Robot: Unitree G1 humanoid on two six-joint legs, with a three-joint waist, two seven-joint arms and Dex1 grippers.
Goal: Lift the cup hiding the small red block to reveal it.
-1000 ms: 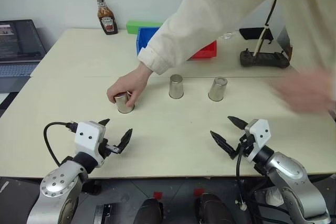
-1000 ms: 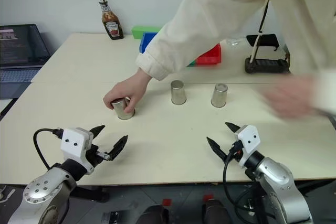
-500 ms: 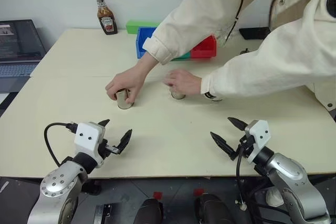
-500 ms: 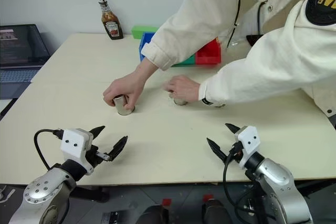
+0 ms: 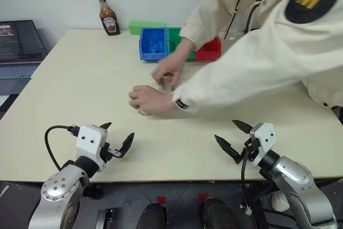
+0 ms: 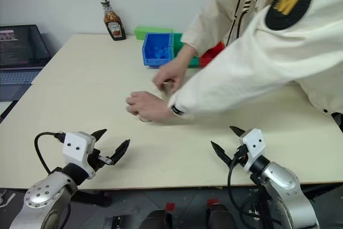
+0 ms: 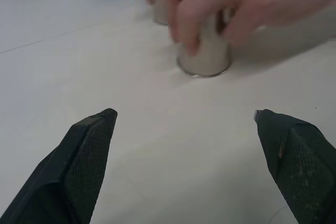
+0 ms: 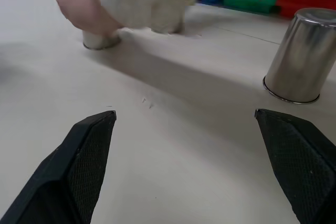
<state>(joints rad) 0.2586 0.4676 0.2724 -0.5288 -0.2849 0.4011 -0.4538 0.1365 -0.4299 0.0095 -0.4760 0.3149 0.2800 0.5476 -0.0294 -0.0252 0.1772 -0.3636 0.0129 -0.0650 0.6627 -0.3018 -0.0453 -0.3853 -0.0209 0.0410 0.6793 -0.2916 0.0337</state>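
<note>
Pale wood made up the surface (image 5: 69,95), and I used the ketchup bottle (image 5: 109,14) at its far edge as my landmark. Blue, green and red bins (image 5: 153,43) sat just right of the bottle. Nearer me than the bottle, a person's hands (image 5: 150,99) covered two cups (image 7: 203,53); a third cup (image 8: 300,56) stood uncovered. I could not tell where the small red block lay. My left claw (image 5: 114,140) and right claw (image 5: 234,137) hovered wide open and empty over the bare near edge.
</note>
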